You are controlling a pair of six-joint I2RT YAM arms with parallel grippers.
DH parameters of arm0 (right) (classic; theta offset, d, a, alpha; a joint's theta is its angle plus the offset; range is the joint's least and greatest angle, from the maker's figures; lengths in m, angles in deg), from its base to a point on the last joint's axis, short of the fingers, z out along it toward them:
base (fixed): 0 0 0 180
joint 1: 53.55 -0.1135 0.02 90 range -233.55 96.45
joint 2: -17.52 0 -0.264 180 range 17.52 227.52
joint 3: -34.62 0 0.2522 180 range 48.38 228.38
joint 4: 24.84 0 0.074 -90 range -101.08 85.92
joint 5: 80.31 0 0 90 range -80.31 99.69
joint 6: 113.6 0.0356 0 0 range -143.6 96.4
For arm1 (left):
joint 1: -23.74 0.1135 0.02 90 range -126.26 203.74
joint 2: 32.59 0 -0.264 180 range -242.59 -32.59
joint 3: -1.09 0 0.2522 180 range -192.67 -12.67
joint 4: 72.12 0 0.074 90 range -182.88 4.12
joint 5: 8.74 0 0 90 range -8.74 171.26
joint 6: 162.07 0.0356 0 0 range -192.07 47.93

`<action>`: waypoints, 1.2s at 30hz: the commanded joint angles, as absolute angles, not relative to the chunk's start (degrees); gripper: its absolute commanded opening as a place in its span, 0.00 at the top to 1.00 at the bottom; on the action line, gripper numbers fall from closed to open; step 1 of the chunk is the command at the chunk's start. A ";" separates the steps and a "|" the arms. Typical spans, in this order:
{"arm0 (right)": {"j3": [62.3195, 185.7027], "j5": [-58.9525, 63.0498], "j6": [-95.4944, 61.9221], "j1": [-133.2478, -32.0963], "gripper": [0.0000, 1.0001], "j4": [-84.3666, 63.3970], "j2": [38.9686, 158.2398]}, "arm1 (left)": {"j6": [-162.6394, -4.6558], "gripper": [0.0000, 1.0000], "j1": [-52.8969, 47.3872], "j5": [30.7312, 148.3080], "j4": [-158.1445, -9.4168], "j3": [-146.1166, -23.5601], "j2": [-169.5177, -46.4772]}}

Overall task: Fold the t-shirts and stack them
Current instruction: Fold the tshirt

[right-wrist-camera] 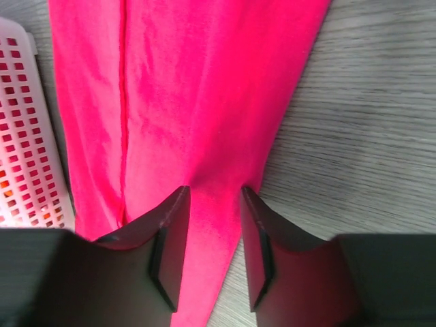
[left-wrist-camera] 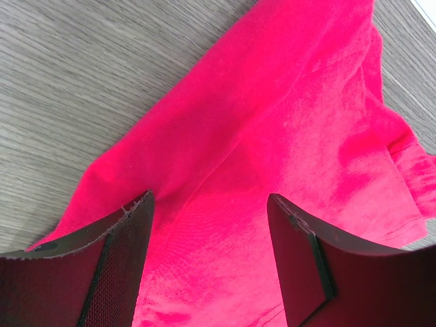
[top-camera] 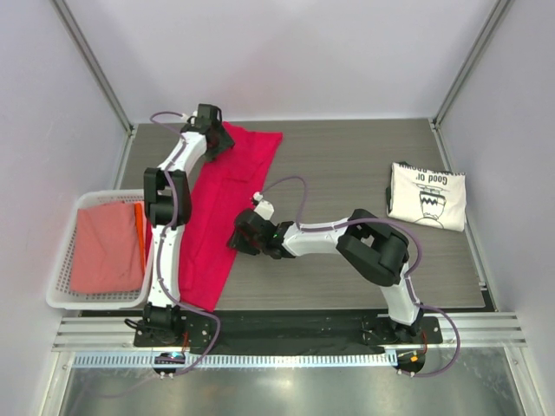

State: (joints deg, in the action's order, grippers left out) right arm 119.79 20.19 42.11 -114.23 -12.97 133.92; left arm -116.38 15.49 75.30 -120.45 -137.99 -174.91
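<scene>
Looking down, you see the crimson t-shirt [top-camera: 227, 186] flat on the bench [top-camera: 347, 165], left side. Your left hand [left-wrist-camera: 208, 201] gapes wide over its far end. Your right hand [right-wrist-camera: 214, 194], fingers narrowly parted, straddles puckered cloth at its right edge; whether it grips, you cannot tell.

Open tabletop [top-camera: 347, 165] separates crimson tee [top-camera: 212, 234] from cream tee [top-camera: 427, 196]; the basket [top-camera: 59, 269] hems the left arm [top-camera: 166, 251].

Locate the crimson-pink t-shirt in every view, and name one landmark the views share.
Top external: crimson-pink t-shirt lies in a long strip left of centre, beside the white basket.
Left wrist: crimson-pink t-shirt fills centre and right, beneath the left gripper.
Right wrist: crimson-pink t-shirt fills the upper middle, tapering beneath the right gripper.
Shared landmark: grey wood-grain tabletop.
</scene>
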 commanded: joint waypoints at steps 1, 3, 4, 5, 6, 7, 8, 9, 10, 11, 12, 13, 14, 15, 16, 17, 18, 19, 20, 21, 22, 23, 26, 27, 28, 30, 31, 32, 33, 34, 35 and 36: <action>120.53 23.93 41.88 -114.28 0.62 -11.87 134.77 | -115.75 0.32 16.19 75.54 -120.69 -137.12 -171.11; 120.62 24.45 41.09 -114.19 0.72 -11.52 135.03 | -116.19 0.32 16.19 75.98 -120.25 -136.34 -171.11; 120.62 24.46 40.83 -113.93 0.76 -11.43 134.95 | -116.36 0.33 16.19 76.16 -120.08 -136.07 -171.11; 120.28 24.19 40.65 -113.40 0.91 -11.43 134.86 | -116.63 0.33 16.19 76.25 -119.64 -135.63 -170.93; 120.01 23.58 40.56 -112.96 0.97 -11.43 134.77 | -117.15 0.33 16.10 76.16 -119.46 -134.50 -171.02; 119.66 22.45 40.39 -112.44 0.99 -11.43 134.68 | -117.76 0.34 16.01 75.99 -119.28 -133.96 -171.02; 118.61 22.17 40.38 -111.56 0.99 -11.43 134.33 | -118.29 0.34 16.01 75.81 -118.93 -133.44 -171.02; 117.91 22.00 40.12 -111.29 0.99 -11.43 133.29 | -119.34 0.34 16.10 75.98 -118.32 -132.73 -170.85; 117.29 22.43 39.25 -111.03 0.99 -11.43 132.67 | -119.79 0.34 15.92 76.16 -117.79 -131.25 -170.76; 115.63 22.52 38.98 -110.42 0.99 -11.43 131.96 | -120.31 0.34 15.75 76.51 -116.83 -130.80 -170.76; 114.74 22.70 38.54 -109.98 0.99 -11.43 131.00 | -120.67 0.34 15.57 76.60 -116.47 -130.36 -170.67; 113.60 22.78 38.10 -109.54 0.99 -11.43 129.08 | -121.02 0.35 15.31 76.69 -116.21 -129.92 -170.75; 111.24 22.61 37.84 -109.10 0.99 -11.43 128.01 | -121.37 0.34 14.61 76.69 -116.21 -129.83 -170.76; 110.00 22.44 37.66 -107.70 0.99 -11.43 126.87 | -121.64 0.35 14.26 76.95 -116.21 -129.74 -170.76; 108.77 22.00 37.31 -106.99 0.99 -11.43 124.86 | -122.60 0.35 13.73 77.21 -116.21 -129.57 -170.58; 106.15 21.12 36.87 -105.94 0.99 -11.43 123.88 | -122.95 0.35 12.33 77.22 -115.68 -128.95 -170.41; 104.73 20.51 36.69 -105.06 0.99 -11.43 123.00 | -123.22 0.35 11.45 76.95 -115.33 -128.69 -170.32; 103.15 19.89 36.34 -103.22 0.99 -11.87 121.69 | -123.66 0.35 10.66 76.17 -115.07 -128.68 -170.23; 100.00 19.54 36.17 -102.42 0.99 -12.13 119.59 | -124.88 0.35 9.95 75.99 -114.63 -128.51 -170.14; 98.40 19.10 35.90 -101.72 0.99 -12.40 118.17 | -125.85 0.35 8.38 75.90 -114.19 -128.25 -170.40; 96.82 18.92 35.81 -100.23 0.99 -12.49 116.85 | -126.73 0.35 7.67 75.64 -112.97 -128.07 -170.75; 93.85 18.66 35.64 -99.52 0.99 -12.49 114.06 | -128.91 0.35 6.96 75.46 -112.26 -127.81 -171.10; 87.52 18.13 34.94 -95.92 0.99 -12.57 109.30 | -131.74 0.35 4.33 73.71 -110.67 -128.33 -172.59; 86.36 18.04 33.98 -95.13 0.99 -12.57 106.41 | -133.14 0.35 3.80 72.74 -110.58 -129.20 -173.04; 85.04 17.69 33.01 -93.90 0.97 -12.49 104.99 | -134.11 0.35 2.84 71.60 -110.58 -129.47 -173.30; 85.64 16.55 30.90 -93.71 0.82 -11.53 103.49 | -135.52 0.35 2.30 70.54 -109.71 -129.65 -173.30; 86.51 15.07 29.24 -93.71 0.69 -9.26 103.74 | -135.70 0.35 2.39 69.93 -109.62 -129.65 -173.13; 87.65 14.18 29.05 -94.15 0.54 -9.15 104.09 | -135.70 0.35 2.39 68.88 -109.53 -129.65 -172.95; 87.93 13.56 28.87 -94.67 0.51 -9.49 104.79 | -135.27 0.34 2.65 68.69 -109.53 -129.56 -172.52; 88.10 13.38 29.48 -95.20 0.50 -10.72 105.15 | -135.00 0.34 2.82 68.86 -109.44 -129.56 -172.34; 88.19 13.12 30.09 -95.73 0.49 -12.64 105.67 | -134.48 0.34 3.26 69.04 -109.44 -129.65 -172.16; 88.37 12.68 30.62 -96.60 0.49 -15.27 106.29 | -134.04 0.34 3.44 69.04 -109.53 -129.83 -171.90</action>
